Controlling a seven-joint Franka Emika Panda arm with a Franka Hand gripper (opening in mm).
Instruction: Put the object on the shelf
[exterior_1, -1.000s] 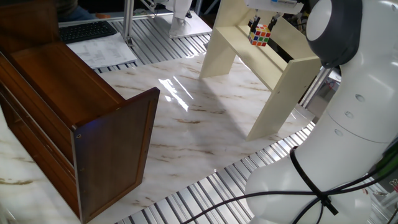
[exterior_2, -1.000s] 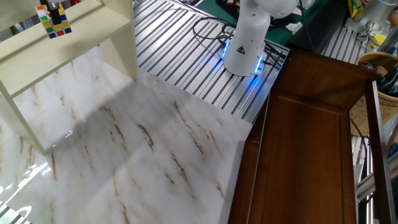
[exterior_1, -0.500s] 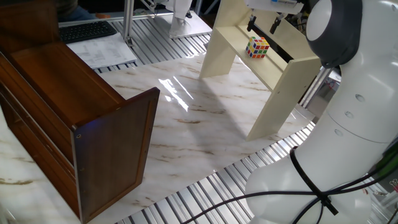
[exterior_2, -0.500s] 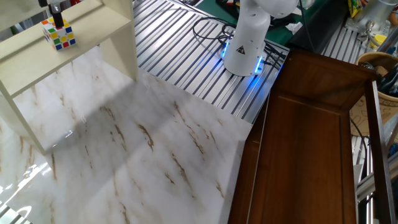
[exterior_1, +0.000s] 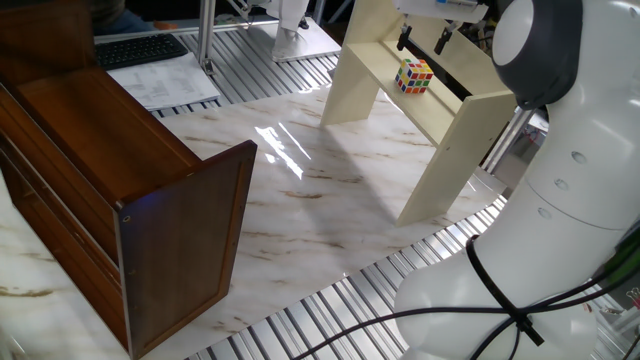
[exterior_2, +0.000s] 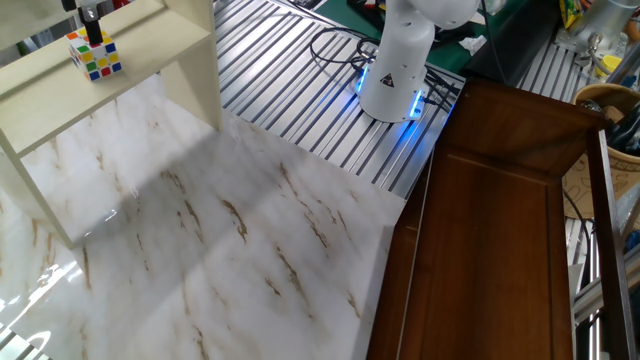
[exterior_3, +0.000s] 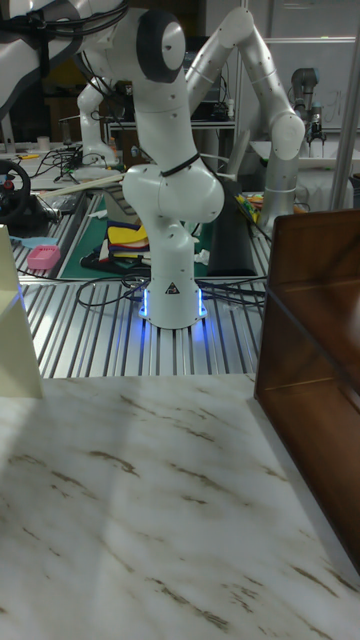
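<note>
The multicoloured cube (exterior_1: 414, 76) rests on the lower board of the cream shelf (exterior_1: 455, 125), standing free. My gripper (exterior_1: 423, 40) hangs just above it, open, one black finger on each side and neither touching the cube. From the other fixed view the cube (exterior_2: 94, 55) sits on the shelf (exterior_2: 140, 40) board at the top left, with the gripper (exterior_2: 80, 8) partly cut off by the frame edge. The tall fixed view shows only a cream sliver of the shelf (exterior_3: 8, 330); cube and gripper are out of that frame.
A large dark brown cabinet (exterior_1: 120, 190) stands on the marble tabletop (exterior_1: 320, 200) opposite the shelf, seen also as cabinet (exterior_2: 500, 220). My white arm base (exterior_2: 395, 70) stands on the ribbed metal surface. A keyboard (exterior_1: 140, 48) and papers lie at the back.
One second ago the gripper held the cube just above the board. It has since opened, the cube now rests on the shelf, and the fingers stand at the same height.
</note>
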